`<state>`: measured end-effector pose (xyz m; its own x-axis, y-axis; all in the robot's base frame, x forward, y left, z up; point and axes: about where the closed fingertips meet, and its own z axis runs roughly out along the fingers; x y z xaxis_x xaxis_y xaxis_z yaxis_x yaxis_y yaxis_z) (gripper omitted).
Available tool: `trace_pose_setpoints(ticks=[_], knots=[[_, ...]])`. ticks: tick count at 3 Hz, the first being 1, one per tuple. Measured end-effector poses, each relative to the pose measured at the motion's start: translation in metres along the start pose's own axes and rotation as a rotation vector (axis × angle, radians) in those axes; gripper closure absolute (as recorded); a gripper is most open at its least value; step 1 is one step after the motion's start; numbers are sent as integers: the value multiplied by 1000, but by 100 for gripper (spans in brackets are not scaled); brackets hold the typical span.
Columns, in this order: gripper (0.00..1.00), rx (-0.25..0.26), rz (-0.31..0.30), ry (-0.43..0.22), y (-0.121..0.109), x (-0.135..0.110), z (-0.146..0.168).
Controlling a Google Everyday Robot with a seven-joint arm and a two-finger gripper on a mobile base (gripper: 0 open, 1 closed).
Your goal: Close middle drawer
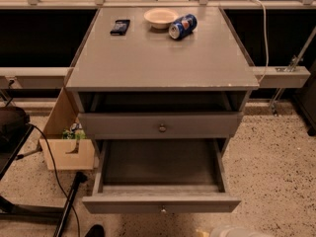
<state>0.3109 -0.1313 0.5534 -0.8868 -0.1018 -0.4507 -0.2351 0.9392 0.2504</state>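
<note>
The grey cabinet (160, 58) has its middle drawer (160, 204) pulled far out, its inside bare, with a small round knob (162, 209) on the flat front. The uppermost drawer (160, 125), with the same knob, stands slightly out above it. The lowest drawer is hidden under the open one. My gripper (203, 232) shows only as a pale tip at the bottom edge, just below and to the right of the middle drawer's front, with the white arm (234, 231) beside it.
On the cabinet top lie a black phone (120, 26), a cream bowl (160, 18) and a blue can (182, 26) on its side. A wooden box (68, 149) stands left of the cabinet. Black cables and a stand (66, 206) lie on the speckled floor at left.
</note>
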Motion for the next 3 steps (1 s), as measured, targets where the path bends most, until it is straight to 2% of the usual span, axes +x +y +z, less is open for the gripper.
trace_pose_setpoints(ticks=[1,2,3], knots=[[100,31,51,2,-8,20,3],[100,28,38,-1,-6,16,3],[100,30,50,-28,-10,17,11]])
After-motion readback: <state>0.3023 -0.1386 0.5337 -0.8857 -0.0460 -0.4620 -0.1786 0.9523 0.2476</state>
